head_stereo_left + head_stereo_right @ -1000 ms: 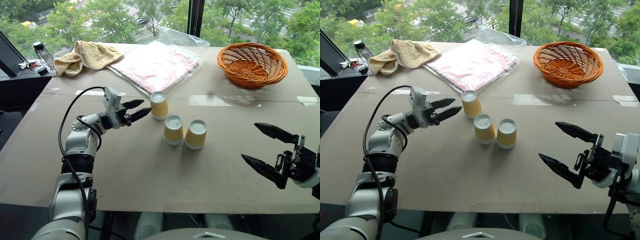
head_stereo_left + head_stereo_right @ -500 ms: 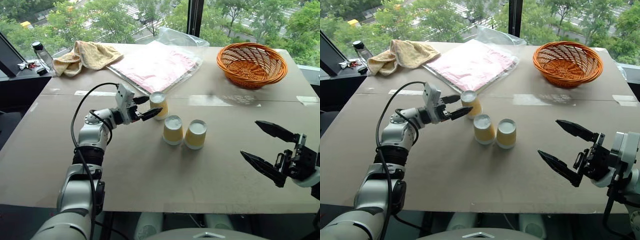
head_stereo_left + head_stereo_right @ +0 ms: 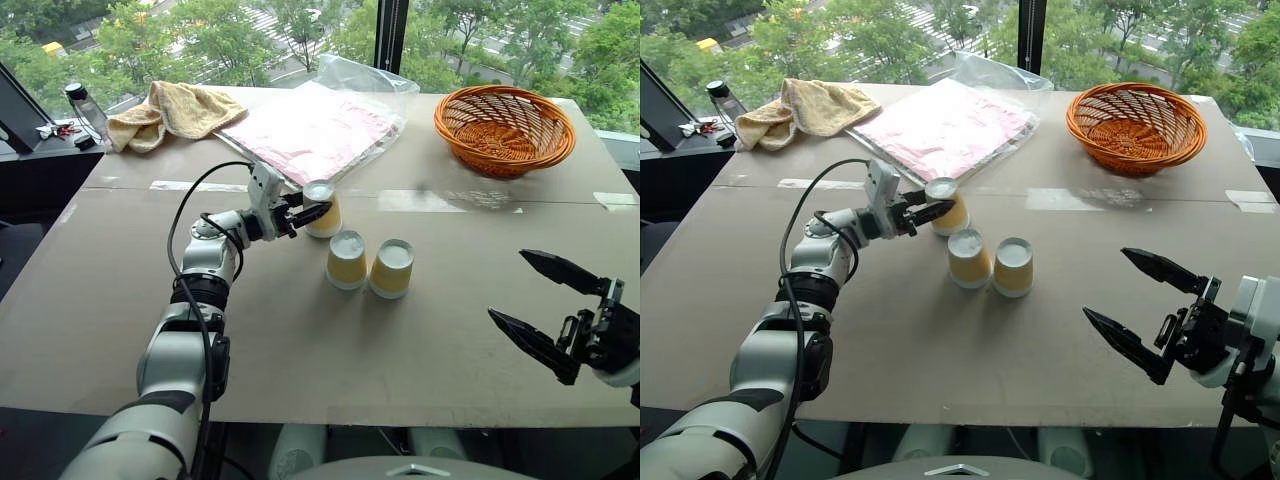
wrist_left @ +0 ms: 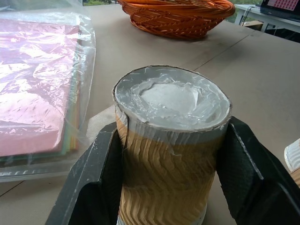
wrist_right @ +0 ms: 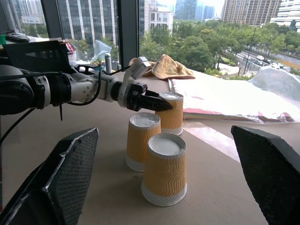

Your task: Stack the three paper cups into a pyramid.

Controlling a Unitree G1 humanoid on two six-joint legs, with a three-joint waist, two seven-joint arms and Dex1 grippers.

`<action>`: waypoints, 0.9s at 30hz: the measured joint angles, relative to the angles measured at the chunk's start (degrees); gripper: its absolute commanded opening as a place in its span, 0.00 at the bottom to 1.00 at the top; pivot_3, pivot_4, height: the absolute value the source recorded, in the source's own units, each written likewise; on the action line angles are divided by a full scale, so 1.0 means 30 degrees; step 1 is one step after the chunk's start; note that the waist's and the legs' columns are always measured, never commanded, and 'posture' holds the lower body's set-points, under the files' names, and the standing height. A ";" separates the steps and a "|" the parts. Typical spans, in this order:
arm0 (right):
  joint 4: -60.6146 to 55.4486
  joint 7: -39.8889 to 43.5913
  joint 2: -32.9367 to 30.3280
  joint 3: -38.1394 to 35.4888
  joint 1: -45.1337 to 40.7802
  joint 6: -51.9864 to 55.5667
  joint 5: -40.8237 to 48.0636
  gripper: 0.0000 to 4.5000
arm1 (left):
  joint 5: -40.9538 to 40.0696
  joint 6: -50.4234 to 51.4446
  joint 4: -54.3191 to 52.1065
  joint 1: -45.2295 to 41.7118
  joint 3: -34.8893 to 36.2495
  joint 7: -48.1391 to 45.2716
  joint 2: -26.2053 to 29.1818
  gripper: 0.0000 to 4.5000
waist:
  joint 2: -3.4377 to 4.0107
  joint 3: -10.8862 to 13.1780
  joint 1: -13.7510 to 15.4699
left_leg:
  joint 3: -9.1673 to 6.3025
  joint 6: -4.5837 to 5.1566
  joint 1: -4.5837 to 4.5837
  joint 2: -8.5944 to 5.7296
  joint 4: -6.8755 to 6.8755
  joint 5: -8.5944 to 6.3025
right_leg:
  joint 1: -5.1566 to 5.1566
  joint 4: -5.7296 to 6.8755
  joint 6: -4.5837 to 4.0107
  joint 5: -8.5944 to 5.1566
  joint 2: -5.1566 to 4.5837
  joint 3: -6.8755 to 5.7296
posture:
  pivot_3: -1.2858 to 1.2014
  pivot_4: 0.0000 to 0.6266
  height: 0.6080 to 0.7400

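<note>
Three paper cups stand upside down, white bases up, on the brown table [image 3: 300, 340]. Taking the orange wicker basket [image 3: 504, 128] as the landmark: the basket sits at the table's far right and nothing can be seen lying in it. The far cup [image 3: 321, 208] stands well to the basket's left and nearer the robot. The middle cup [image 3: 346, 260] and the right cup [image 3: 391, 268] stand side by side, just apart or touching at the rim, nearer the robot again, to the basket's near left.

The left gripper [image 3: 303, 209] reaches level to the far cup, one black finger on each side of its ribbed wall. In the left wrist view the fingers [image 4: 96, 180] lie against the cup's sides, clamped on it, and the cup's wide rim appears to rest on the table. The right gripper [image 3: 540, 302] hangs over the table's near right edge, on the robot's side of the basket, its two fingers spread wide with nothing between them.

Left of the basket lies a clear plastic bag of pink sheets [image 3: 312, 128]; farther left, a tan towel [image 3: 165, 112] and a capped bottle [image 3: 85, 107]. No writing or brand can be read on anything.
</note>
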 measured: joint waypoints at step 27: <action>0.1096 0.1876 0.1677 0.0017 0.1356 -0.2256 -0.0117 1.00 | -0.3558 0.8065 -1.2030 0.0995 -0.2542 -0.3609 0.1088 0.55 | -0.0020 0.0023 0.0004 | -0.0017 -0.0001 0.0000 0.0004 0.0032 0.0000 | 0.0011 0.0018 -0.0005 -0.0003 0.0001 -0.0004 | 0.52 0.24 1.00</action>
